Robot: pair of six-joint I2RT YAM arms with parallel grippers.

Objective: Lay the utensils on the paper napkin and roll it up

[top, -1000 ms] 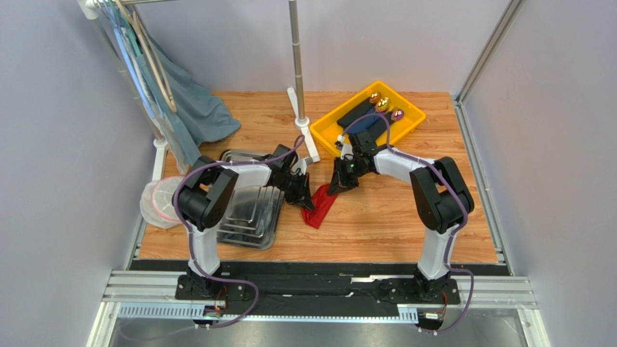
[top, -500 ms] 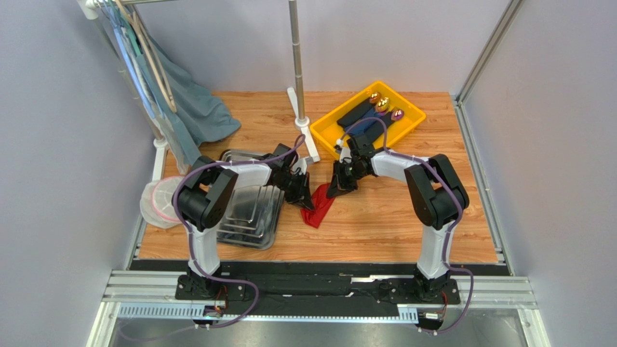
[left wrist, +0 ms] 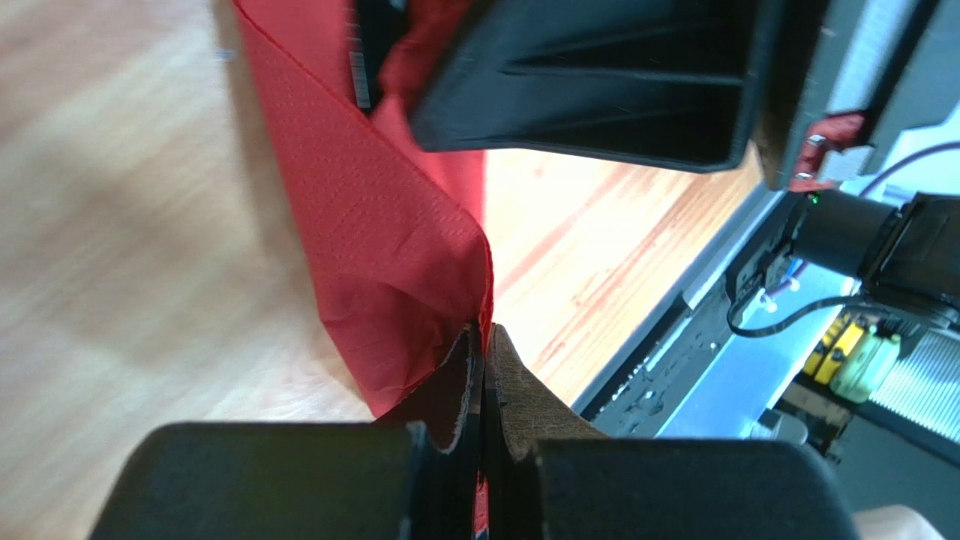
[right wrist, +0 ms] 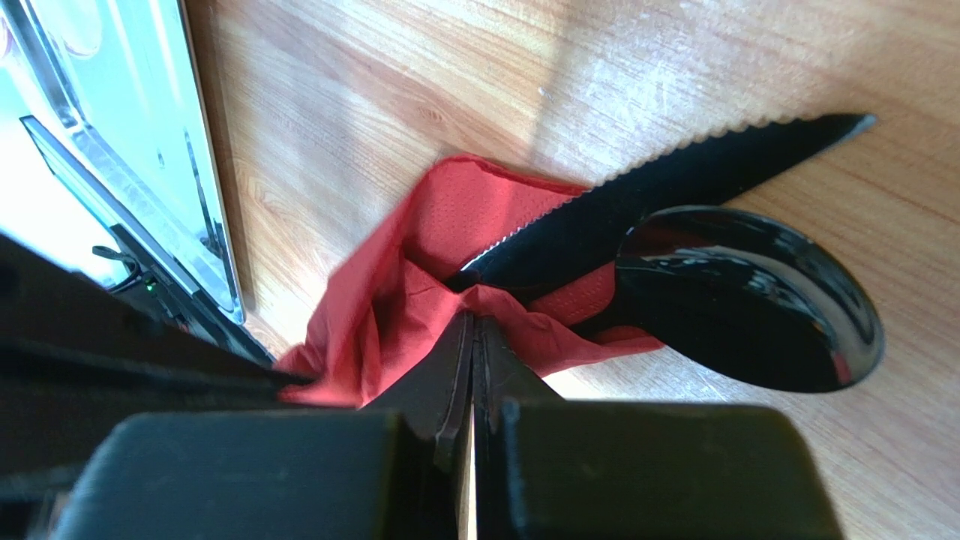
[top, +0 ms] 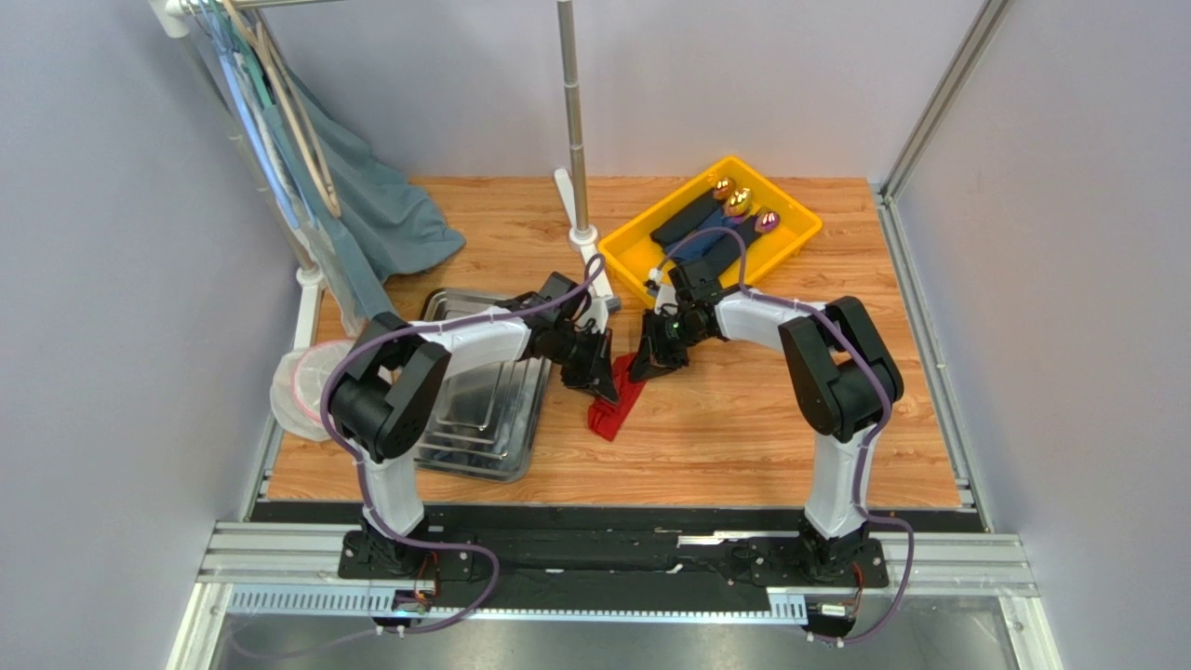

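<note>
Wood-grain tabletop [top: 755, 433] ahead of you, grey walls on three sides, and the widest bare stretch runs to the right of the action and toward the near edge. Centre stage is the paper napkin [left wrist: 372, 248], bright red and bunched into a loose wrap rather than lying flat, just right of the steel tray [top: 482, 419]. Out of the end by your right arm come the black knife [right wrist: 676, 191], serrated edge showing, and the spoon [right wrist: 755, 304] with its round bowl, side by side on the wood. Your left pincer [left wrist: 485, 349] is clamped tight, a napkin edge pinched between its pads. Your right pincer [right wrist: 471, 326] is closed too, nipping a fold of the napkin right where the knife blade emerges. The two pincers sit close together over the wrap, so there's little room between them. Just behind them stand the yellow bin [top: 636, 251] and the pole [top: 572, 126], which keeps the far side tight.
</note>
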